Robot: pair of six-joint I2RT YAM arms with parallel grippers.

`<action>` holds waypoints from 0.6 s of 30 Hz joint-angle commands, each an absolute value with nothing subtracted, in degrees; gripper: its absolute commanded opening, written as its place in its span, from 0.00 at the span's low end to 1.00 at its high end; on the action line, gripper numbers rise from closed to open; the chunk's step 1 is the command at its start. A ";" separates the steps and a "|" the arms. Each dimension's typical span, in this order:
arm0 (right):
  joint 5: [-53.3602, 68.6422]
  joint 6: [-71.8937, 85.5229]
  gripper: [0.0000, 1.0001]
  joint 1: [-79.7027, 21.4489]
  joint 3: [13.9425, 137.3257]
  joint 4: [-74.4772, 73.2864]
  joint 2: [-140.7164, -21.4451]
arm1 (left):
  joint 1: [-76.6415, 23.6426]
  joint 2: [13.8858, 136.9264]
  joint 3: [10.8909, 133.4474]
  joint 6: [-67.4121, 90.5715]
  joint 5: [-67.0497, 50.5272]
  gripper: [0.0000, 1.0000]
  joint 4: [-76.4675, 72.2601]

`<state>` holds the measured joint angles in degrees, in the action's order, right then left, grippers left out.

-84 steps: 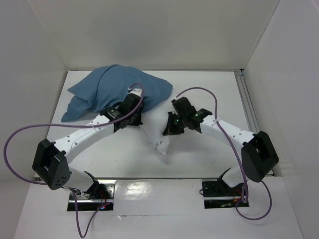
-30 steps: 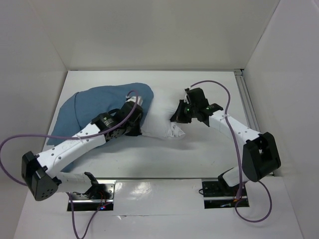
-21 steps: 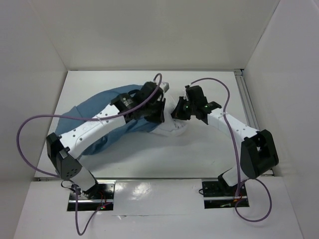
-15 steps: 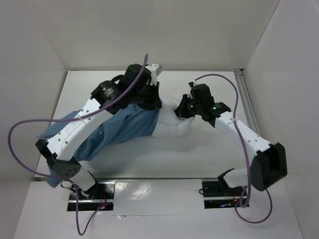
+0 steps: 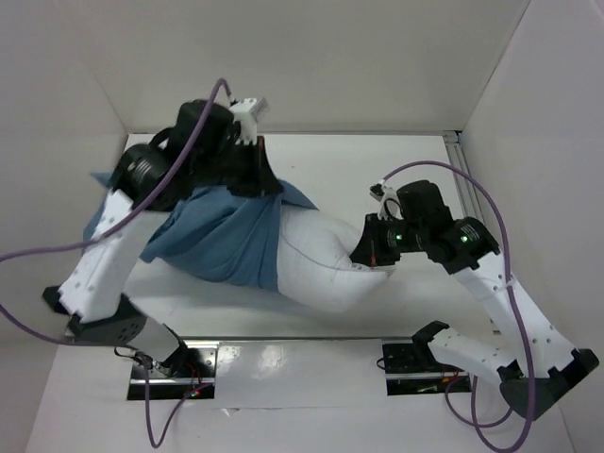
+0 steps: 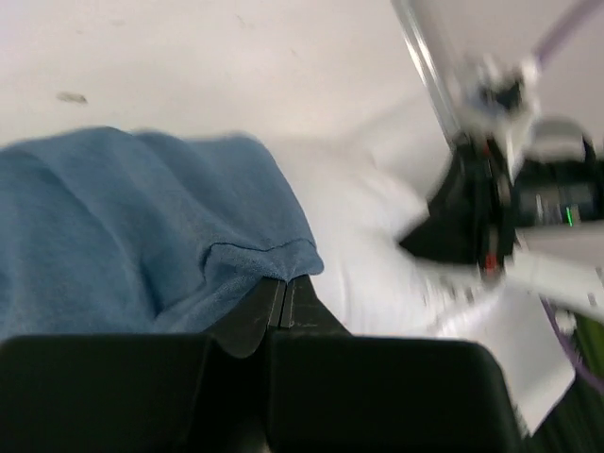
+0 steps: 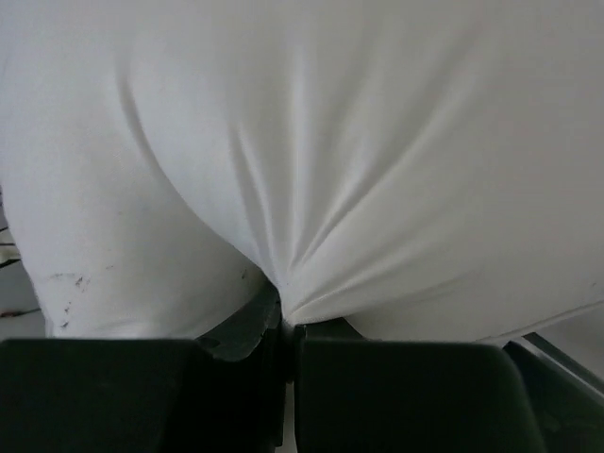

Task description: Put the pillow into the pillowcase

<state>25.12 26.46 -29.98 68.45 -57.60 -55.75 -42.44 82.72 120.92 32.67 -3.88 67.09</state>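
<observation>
Table is white, walled on 3 sides. Pillow sits mid-table, slanting far-left to near-right. Its left part is inside pillowcase; the right part is bare & sticks out toward R arm. Can't tell if pillow rests on table or hangs between the arms. Pillowcase is blue & wrinkly, bunched over pillow's left end w/ its opening facing right and a loose tail trailing left. L arm reaches high over the case from the left; R arm comes in from near-right. L gripper is clenched on the case's hem at the opening: wrist view shows the tips pinched together w/ the blue hem fold between them, white pillow just beyond. R gripper is clenched on a pinch of pillow fabric at its right end, creases fanning out from the tips. Small dark specks show on pillow cloth left of the R fingers.
</observation>
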 commanded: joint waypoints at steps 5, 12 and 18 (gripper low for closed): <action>35.24 28.13 0.00 -26.21 68.45 -48.52 -73.54 | -24.72 117.74 145.84 29.09 -13.09 0.13 55.72; 16.84 31.54 0.82 -6.53 73.74 -36.14 -84.02 | -22.76 110.33 132.74 25.76 -12.66 0.91 45.29; 13.10 29.54 0.87 -2.37 73.13 -35.06 -80.00 | -24.07 97.83 119.92 21.54 -5.11 0.71 48.07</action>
<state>17.19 30.79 -2.22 70.59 -38.24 -84.60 -22.74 107.24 122.63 25.19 -8.80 50.17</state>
